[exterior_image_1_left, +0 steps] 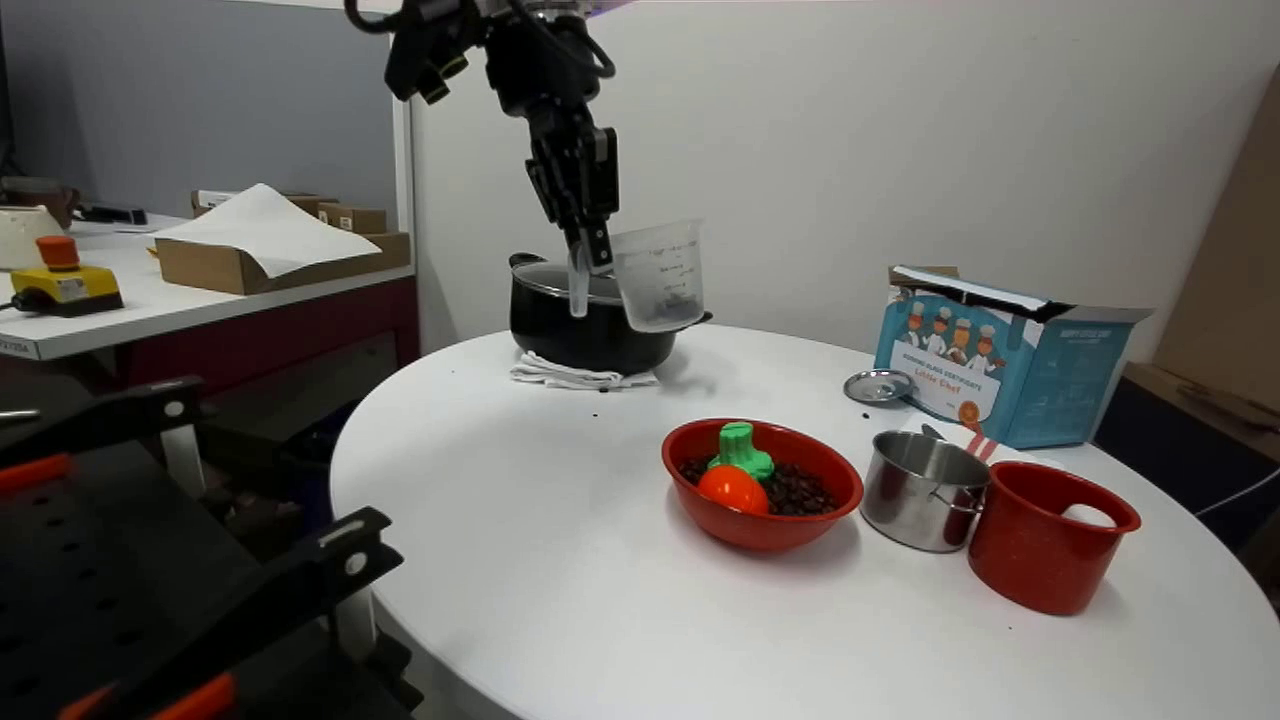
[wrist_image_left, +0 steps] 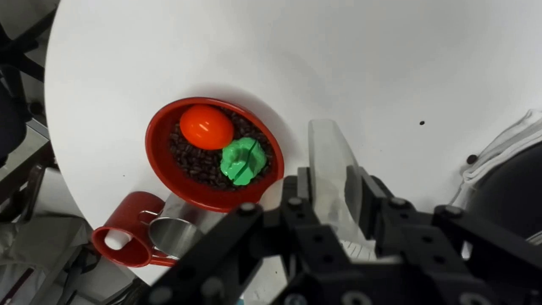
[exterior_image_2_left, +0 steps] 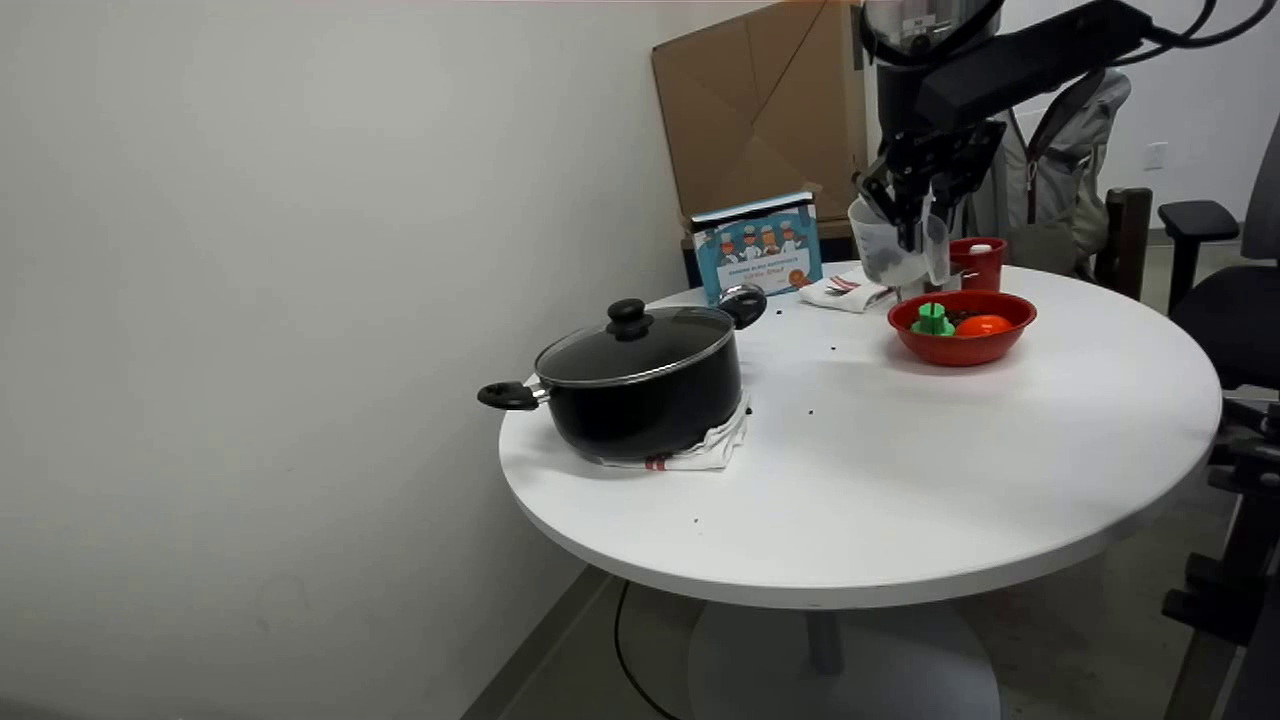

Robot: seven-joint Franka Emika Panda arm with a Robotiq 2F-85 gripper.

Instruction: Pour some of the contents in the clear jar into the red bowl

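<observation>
The clear jar (exterior_image_1_left: 658, 262) is a transparent measuring jar with a handle, held in the air and slightly tilted. It also shows in the other exterior picture (exterior_image_2_left: 884, 252). The contents (exterior_image_1_left: 682, 303) are a small dark mass low in the jar. My gripper (exterior_image_1_left: 592, 248) is shut on the jar's handle, which shows between the fingers (wrist_image_left: 333, 186) in the wrist view. Most of the jar's body is hidden there. The red bowl (exterior_image_1_left: 760, 530) stands on the table with dark beans, an orange piece and a green piece inside. In the wrist view the bowl (wrist_image_left: 157, 148) lies left of my fingers.
A metal cup (exterior_image_1_left: 915, 505) and a deeper red cup (exterior_image_1_left: 1040, 560) stand beside the bowl. A black lidded pot (exterior_image_2_left: 645, 420) sits on a cloth. A blue box (exterior_image_1_left: 1060, 370) and a small metal lid (exterior_image_1_left: 878, 386) are at the back. A few dark bits lie on the table.
</observation>
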